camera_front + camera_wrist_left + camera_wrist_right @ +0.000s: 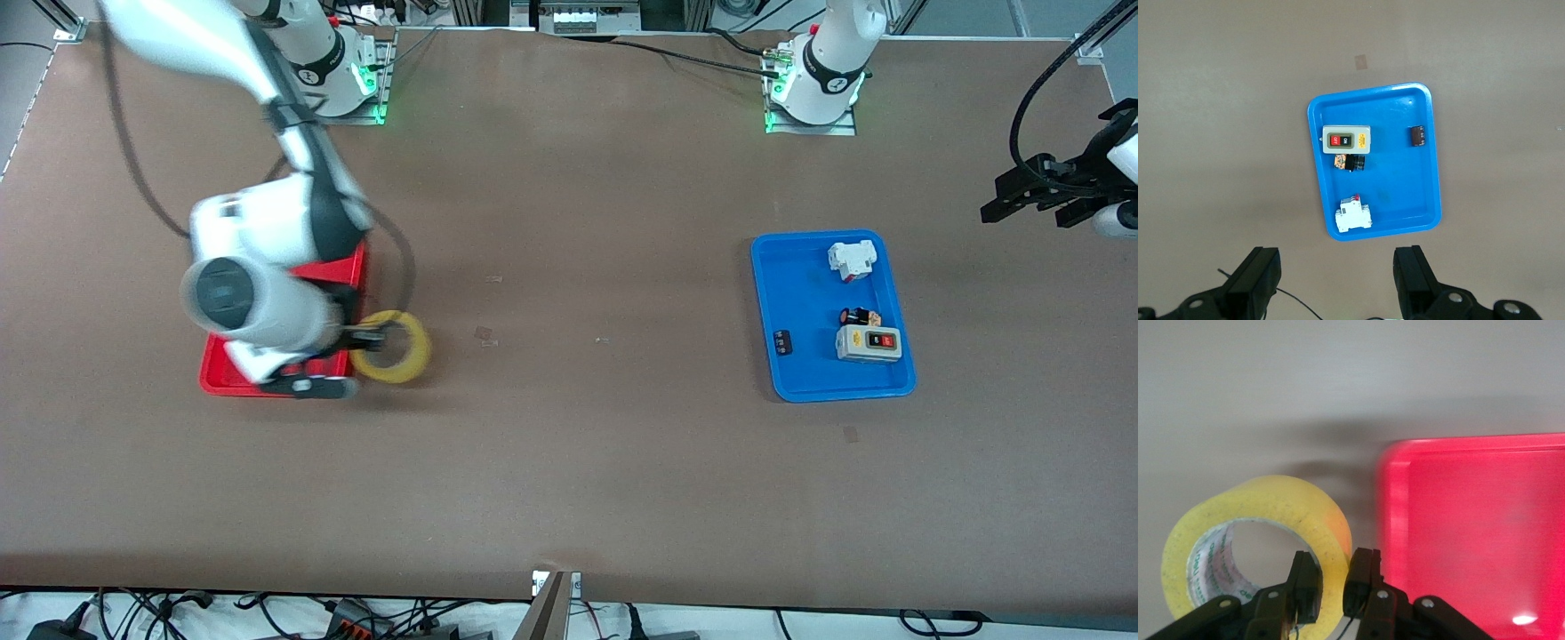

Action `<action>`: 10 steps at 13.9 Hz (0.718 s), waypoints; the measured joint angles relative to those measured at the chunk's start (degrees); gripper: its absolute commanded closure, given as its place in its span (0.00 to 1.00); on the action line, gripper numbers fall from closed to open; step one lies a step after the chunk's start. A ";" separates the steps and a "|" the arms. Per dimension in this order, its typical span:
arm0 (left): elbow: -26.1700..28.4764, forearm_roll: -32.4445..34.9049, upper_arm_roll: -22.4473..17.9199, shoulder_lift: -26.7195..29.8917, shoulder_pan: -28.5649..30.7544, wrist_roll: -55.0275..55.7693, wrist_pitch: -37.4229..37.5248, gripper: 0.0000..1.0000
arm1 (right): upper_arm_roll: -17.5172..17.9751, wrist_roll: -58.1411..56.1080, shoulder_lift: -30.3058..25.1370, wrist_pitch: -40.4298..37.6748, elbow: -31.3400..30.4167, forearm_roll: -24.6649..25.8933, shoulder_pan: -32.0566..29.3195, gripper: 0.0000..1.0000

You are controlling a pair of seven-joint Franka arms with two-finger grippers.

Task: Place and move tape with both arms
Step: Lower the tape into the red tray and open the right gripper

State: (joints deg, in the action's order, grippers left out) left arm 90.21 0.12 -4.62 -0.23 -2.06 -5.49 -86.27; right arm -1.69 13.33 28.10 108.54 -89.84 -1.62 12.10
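Observation:
The yellow tape roll (393, 348) is held flat over the table, just beside the red tray (218, 378) on the side toward the left arm's end. My right gripper (367, 338) is shut on the roll's wall, one finger inside the hollow centre and one outside. In the right wrist view the tape (1265, 513) sits between the fingers of the right gripper (1335, 570), with the red tray (1471, 540) beside it. My left gripper (1003, 206) waits open and empty in the air at the left arm's end of the table, and its wrist view (1338, 263) shows bare table between its fingers.
A blue tray (800, 284) lies toward the left arm's end and also shows in the left wrist view (1398, 187). It holds a white breaker (852, 260), a grey switch box (869, 343), a small push button (858, 316) and a small black part (782, 342).

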 measured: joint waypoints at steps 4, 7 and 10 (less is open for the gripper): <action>-0.19 0.00 0.75 0.01 0.19 0.00 0.05 0.00 | -0.09 -7.18 -4.99 0.60 -11.10 4.80 -9.52 1.00; -0.19 0.00 1.09 0.00 0.26 0.00 0.19 0.00 | -0.07 -7.20 -6.97 4.74 -17.95 5.43 -10.25 1.00; -0.21 -0.34 1.11 0.00 0.41 0.03 1.57 0.00 | -0.03 -8.17 -6.85 11.97 -23.43 5.53 -10.98 1.00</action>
State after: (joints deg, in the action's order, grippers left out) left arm 90.00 -0.22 -3.51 -0.23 -1.65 -5.46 -84.70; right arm -1.73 5.16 21.25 120.52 -113.27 3.91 1.12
